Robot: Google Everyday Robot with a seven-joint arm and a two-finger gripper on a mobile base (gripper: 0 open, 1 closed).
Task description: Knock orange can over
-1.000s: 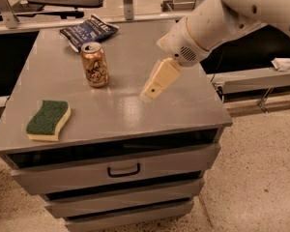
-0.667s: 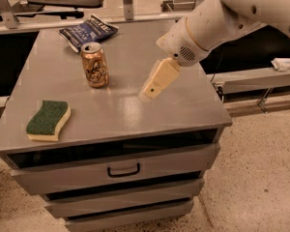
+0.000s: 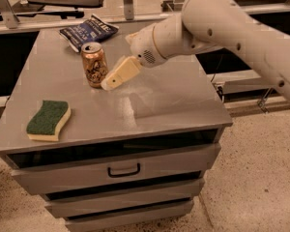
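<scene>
- The orange can stands straight up on the desk. It is in the back left part of the top, a bit in from the back edge. It has not tipped at all.
- The gripper is low and just beside the can, on the side nearer the desk's right edge. Its tip points at the bottom of the can. I can't tell if it is touching the can or if there is a tiny gap.
- The jaws are wide open. They hold nothing.
- The big white arm reaches in from the back right corner and slants down to the can.
- I think the robot is reaching to grasp the can. It is lined up, but the can is not knocked over yet.
- Next it needs to bring its open jaws around the can.
- A blue snack bag lies behind the can, near the back edge.
- A green and yellow sponge sits near the front left corner, well apart from the can.
</scene>
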